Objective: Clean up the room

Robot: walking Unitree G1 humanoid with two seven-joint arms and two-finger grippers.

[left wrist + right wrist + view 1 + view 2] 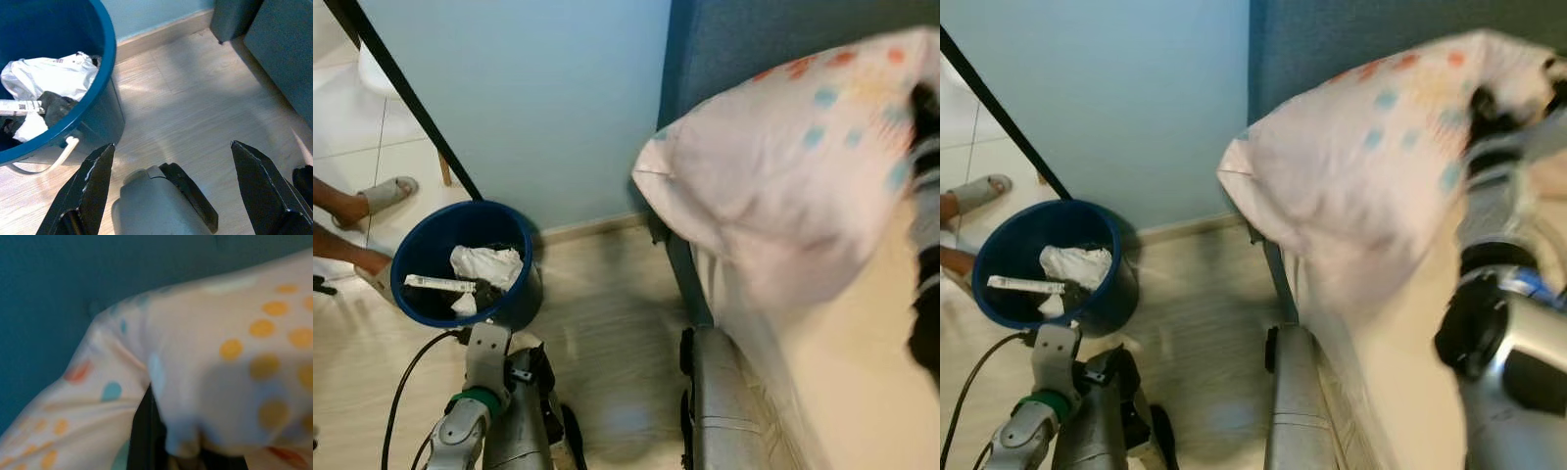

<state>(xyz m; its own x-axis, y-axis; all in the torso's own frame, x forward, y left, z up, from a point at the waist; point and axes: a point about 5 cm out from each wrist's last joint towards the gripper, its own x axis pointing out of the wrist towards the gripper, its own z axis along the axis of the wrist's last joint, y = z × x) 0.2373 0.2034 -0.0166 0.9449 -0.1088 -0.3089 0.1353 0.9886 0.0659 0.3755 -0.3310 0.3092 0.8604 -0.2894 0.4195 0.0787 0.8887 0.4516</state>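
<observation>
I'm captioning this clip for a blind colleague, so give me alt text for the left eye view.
The right gripper holds a pale polka-dot pillow up over the bed, against a blue headboard. On the wooden floor to the left, a blue bin holds crumpled paper, above the lowered left arm.
</observation>
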